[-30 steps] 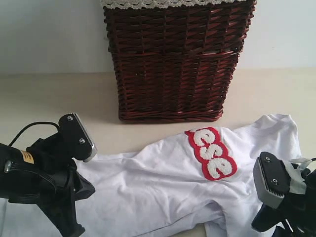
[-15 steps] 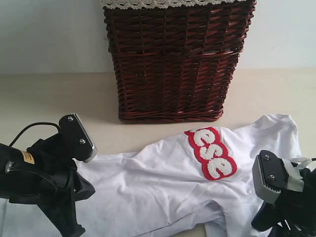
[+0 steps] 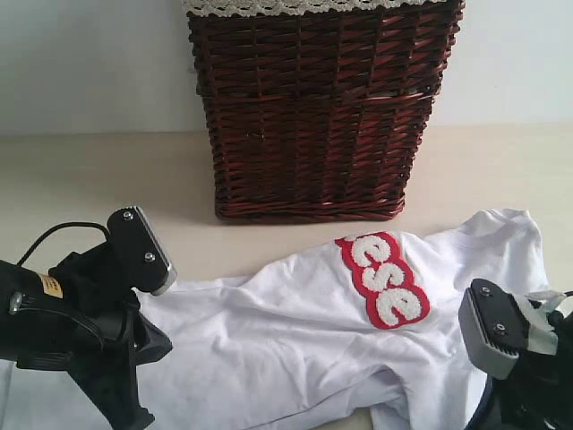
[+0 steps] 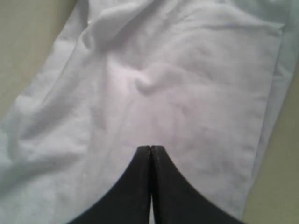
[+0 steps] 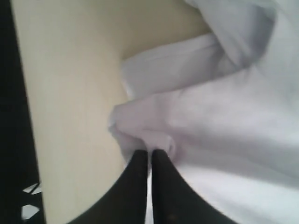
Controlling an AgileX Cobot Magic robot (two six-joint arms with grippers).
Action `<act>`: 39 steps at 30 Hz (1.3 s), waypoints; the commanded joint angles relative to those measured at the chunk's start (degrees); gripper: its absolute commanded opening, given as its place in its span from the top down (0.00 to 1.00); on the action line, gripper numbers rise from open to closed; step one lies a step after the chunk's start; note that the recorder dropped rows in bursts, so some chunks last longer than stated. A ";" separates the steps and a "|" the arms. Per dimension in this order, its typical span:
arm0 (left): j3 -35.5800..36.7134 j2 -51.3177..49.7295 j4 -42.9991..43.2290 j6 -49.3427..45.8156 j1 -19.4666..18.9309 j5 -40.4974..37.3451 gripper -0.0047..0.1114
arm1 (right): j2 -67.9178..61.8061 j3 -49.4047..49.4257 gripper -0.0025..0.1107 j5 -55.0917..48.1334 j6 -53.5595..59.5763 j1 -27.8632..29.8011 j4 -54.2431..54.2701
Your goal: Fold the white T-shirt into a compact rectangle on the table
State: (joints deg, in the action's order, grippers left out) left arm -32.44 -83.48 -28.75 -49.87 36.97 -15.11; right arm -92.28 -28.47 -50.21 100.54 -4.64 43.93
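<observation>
The white T-shirt (image 3: 286,345) lay spread and wrinkled on the table (image 3: 89,170), in the near part of the exterior view, stretched from the left arm (image 3: 81,322) to the right arm (image 3: 524,363). One end of the shirt reached up toward the far right. Fuzzy white letters outlined in red (image 3: 383,279) sat face up on its right half; only "ese" could be read. A dark brown wicker basket (image 3: 313,116) with a lace trim (image 3: 304,5) stood on the table behind the shirt, near it but not touching.

The left gripper (image 4: 150,148) had its black fingers pressed flat together with no gap. The tips sat over the middle of a broad white panel of the shirt. A small pucker of cloth (image 4: 144,85) rose ahead of the tips. No cloth showed between the fingers, so a pinch could not be told from that view.

The right gripper (image 5: 150,152) was narrowed to a thin slit, with a bunched fold of the shirt's edge (image 5: 140,126) gathered right at its tips, so it held the cloth. Bare table showed just beside that edge. In the exterior view the left gripper's tips showed over the shirt beside the arm's body, and the right gripper's tips were out of the frame.
</observation>
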 commanded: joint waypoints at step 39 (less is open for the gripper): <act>28.94 71.69 -36.90 -14.08 -49.11 12.52 0.96 | 18.25 0.09 0.98 -1.98 -28.79 -0.04 -32.57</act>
State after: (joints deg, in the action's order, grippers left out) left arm -5.73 -15.65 -57.88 -69.52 -9.95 -2.21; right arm -74.51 -28.37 -53.09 72.64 -4.64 13.79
